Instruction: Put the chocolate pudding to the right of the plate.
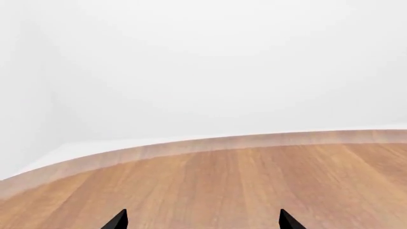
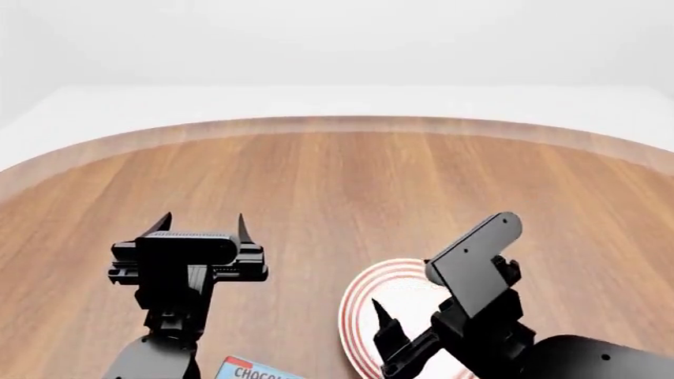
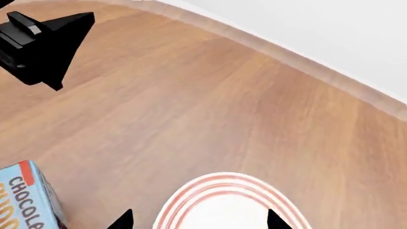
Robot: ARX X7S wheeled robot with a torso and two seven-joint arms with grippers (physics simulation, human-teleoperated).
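The chocolate pudding (image 2: 252, 369), a blue-topped carton with a red edge, lies on the table at the head view's bottom edge, between my arms and left of the plate. It also shows in the right wrist view (image 3: 25, 202). The plate (image 2: 390, 284), white with red rings, is partly hidden under my right arm; it also shows in the right wrist view (image 3: 229, 205). My right gripper (image 3: 198, 222) is open and empty, hovering over the plate's near part. My left gripper (image 2: 202, 225) is open and empty above bare table, beyond the pudding. The left wrist view shows only its open gripper (image 1: 202, 222) over wood.
The round wooden table (image 2: 337, 174) extends ahead to its curved far edge (image 2: 337, 125), with white floor and wall beyond. My left gripper's finger (image 3: 54, 38) shows in the right wrist view, beyond the pudding.
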